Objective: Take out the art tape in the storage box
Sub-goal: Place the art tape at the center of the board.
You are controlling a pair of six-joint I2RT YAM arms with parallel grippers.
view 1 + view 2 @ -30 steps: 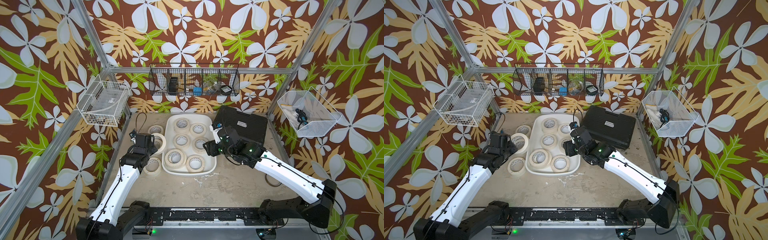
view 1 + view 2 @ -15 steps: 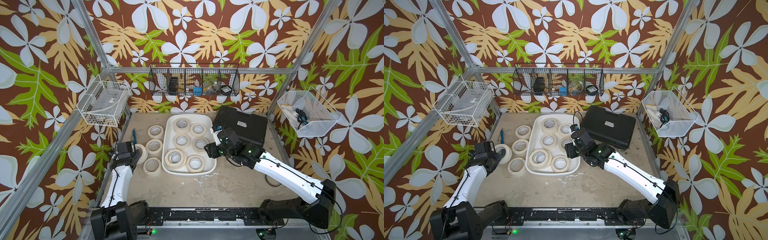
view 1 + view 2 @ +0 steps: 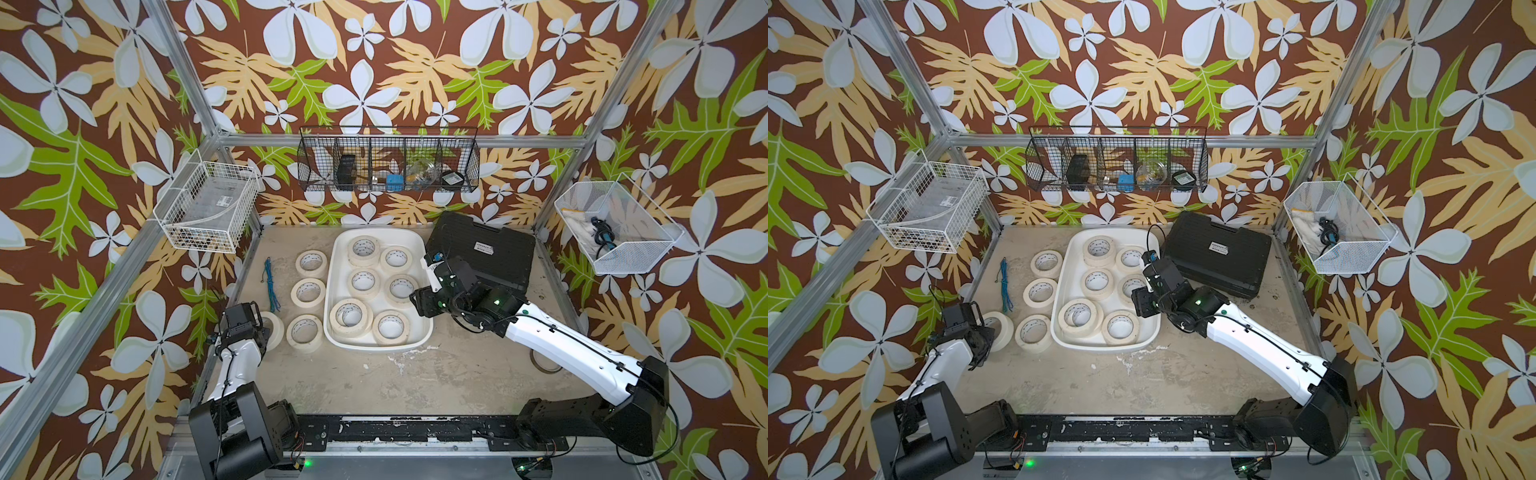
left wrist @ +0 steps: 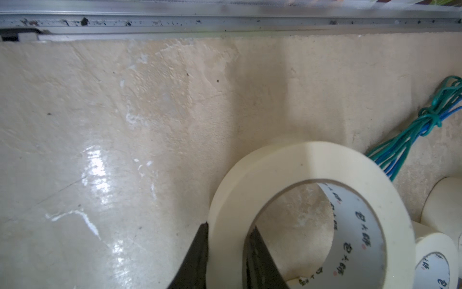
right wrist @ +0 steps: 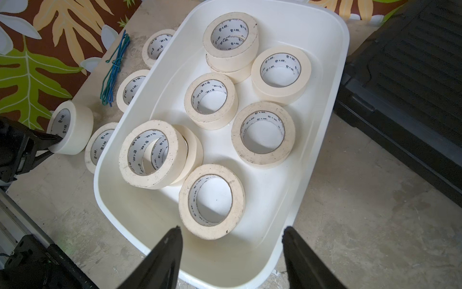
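Found left fingers [image 4: 197, 255] pinched almost shut across the wall of one art tape roll [image 4: 300, 170], one tip inside the core, one outside; held tilted on edge at 8 o'clock of the storage box [image 3: 337, 266], low over the table [image 4: 125, 125] or touching it, cannot tell which. Judged this a set-down beside three rolls [image 3: 308, 291] lying flat in a column at 9 o'clock, a tidy way of keeping removed tape clear of the box. Saw right fingers [image 5: 160, 257] spread wide, gripping nothing, poised at the 4 o'clock rim, likely lining up the nearest roll [image 5: 212, 200]. Counted about eight rolls inside, two pairs stacked. Made out repeated dark characters on the white cores [image 5: 275, 60], not legible; likewise the small label [image 3: 482, 248] on the black case [image 3: 503, 266] at 2 o'clock.
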